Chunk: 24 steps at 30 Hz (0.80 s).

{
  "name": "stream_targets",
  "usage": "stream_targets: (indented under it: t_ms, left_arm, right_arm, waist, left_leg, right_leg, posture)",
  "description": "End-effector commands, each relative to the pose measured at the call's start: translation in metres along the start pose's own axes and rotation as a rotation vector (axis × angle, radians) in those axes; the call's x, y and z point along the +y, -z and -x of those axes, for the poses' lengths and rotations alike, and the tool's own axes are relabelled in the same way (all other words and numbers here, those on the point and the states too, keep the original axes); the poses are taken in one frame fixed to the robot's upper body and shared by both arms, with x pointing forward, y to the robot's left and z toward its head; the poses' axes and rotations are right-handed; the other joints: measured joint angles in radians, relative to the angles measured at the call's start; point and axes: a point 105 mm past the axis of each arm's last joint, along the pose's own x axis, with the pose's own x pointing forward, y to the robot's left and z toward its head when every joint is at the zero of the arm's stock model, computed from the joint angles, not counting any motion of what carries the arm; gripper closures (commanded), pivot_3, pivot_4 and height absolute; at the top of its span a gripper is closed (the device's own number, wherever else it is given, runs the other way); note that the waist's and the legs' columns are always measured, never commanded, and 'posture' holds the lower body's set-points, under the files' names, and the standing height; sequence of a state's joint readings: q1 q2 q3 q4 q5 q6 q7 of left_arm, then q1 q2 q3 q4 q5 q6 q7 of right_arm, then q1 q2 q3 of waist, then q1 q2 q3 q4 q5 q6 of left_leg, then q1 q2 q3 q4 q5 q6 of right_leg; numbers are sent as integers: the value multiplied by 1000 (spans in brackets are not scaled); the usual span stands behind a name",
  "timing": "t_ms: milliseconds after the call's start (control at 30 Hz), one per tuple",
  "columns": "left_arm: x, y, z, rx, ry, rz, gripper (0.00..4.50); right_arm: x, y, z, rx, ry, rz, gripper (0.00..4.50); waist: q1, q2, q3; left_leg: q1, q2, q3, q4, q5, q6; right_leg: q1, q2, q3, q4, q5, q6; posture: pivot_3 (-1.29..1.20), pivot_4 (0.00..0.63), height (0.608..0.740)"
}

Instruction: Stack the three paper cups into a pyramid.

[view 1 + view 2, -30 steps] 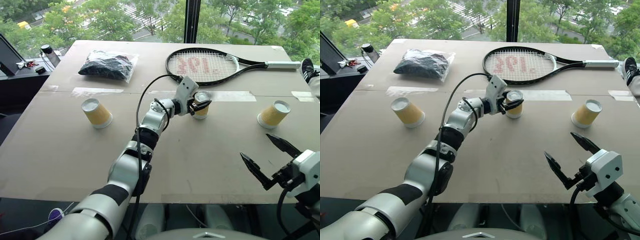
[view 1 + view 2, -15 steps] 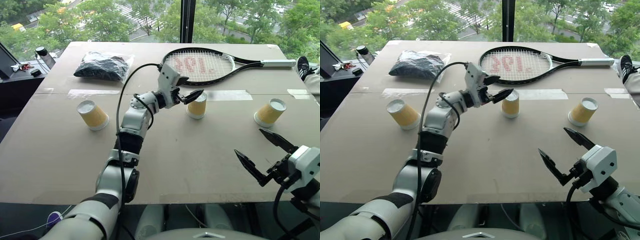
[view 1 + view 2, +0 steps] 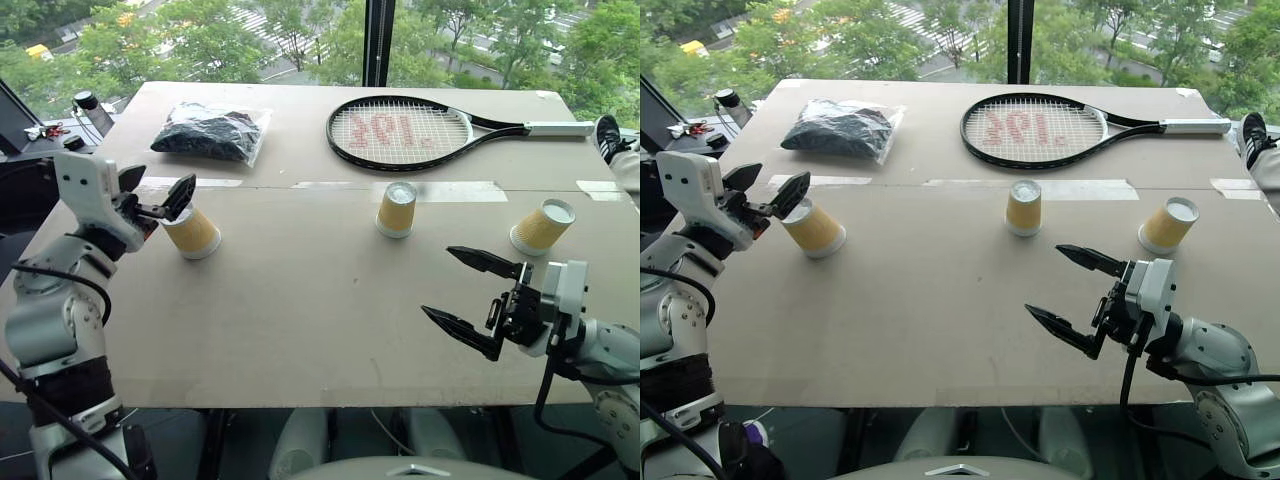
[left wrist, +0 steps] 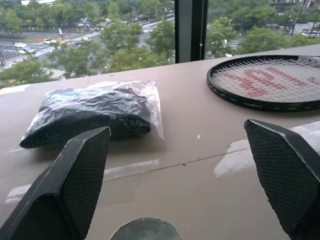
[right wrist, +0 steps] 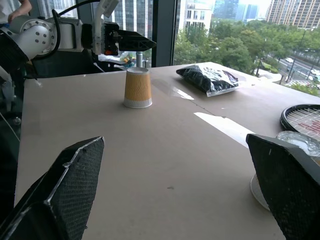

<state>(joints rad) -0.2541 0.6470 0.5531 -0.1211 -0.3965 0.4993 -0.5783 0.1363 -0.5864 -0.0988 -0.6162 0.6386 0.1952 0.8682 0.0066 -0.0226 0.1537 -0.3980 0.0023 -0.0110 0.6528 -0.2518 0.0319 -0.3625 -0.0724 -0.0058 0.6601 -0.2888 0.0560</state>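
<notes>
3 paper cups, all inverted (white base up), spread across the table, none stacked yet. Left cup at ~9 o'clock of table centre, mid cup at ~12, just short of the racket; right cup at ~3, well apart from the others.

L gripper: jaws spread wide, empty, just above and behind the left cup's base, not touching as far as I can tell. R gripper: jaws wide, empty, hovering at ~5 o'clock, near no cup.

Handling (judgement): cups v. light, thin-walled, crush easily; ribbed sides give some grip. Take across mid-wall, gentle squeeze, keep upright. Will tip or skid if nudged.
</notes>
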Motion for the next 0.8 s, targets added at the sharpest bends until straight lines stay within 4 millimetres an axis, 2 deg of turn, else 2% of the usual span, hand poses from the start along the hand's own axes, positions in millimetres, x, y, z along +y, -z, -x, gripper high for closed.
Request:
stream_targets:
  t_ms: [33, 133, 300, 633, 800]
  left_arm:
    - [-3, -4, 9, -8, -29, -21, 69]
    - [-6, 14, 10, 48, -36, 1, 69]
    - [-13, 27, 0, 86, 3, 23, 69]
    - [-5, 38, -16, 118, -33, 10, 69]
    - [-11, 42, -22, 127, -16, 20, 69]
  right_arm:
    - [3, -5, -4, -25, -74, -2, 0]
    - [2, -4, -3, -20, -85, -1, 0]
    - [2, -4, 0, -11, -79, 6, 0]
    - [8, -6, 6, 3, -38, 17, 0]
    - [8, -7, 8, 9, -23, 23, 0]
  waist:
    - [22, 0, 0]
    - [15, 0, 0]
    - [7, 0, 0]
    - [7, 0, 0]
    - [7, 0, 0]
  left_leg:
    - [0, 0, -1, 0, 0, 0]
    - [0, 0, -1, 0, 0, 0]
    - [0, 0, -1, -1, 0, 0]
    - [0, 0, -1, -1, 0, 0]
    - [0, 0, 0, -1, 0, 0]
  right_leg:
    - [0, 0, -1, 0, 0, 0]
    - [1, -1, 0, 0, 0, -1]
    - [0, -1, 0, 1, 0, -1]
    - [0, -1, 0, 0, 0, -1]
    - [0, -1, 0, 0, 0, 0]
  posture:
    - [0, 150, 740]
    - [0, 150, 740]
    - [0, 150, 740]
    - [0, 150, 740]
    - [0, 150, 740]
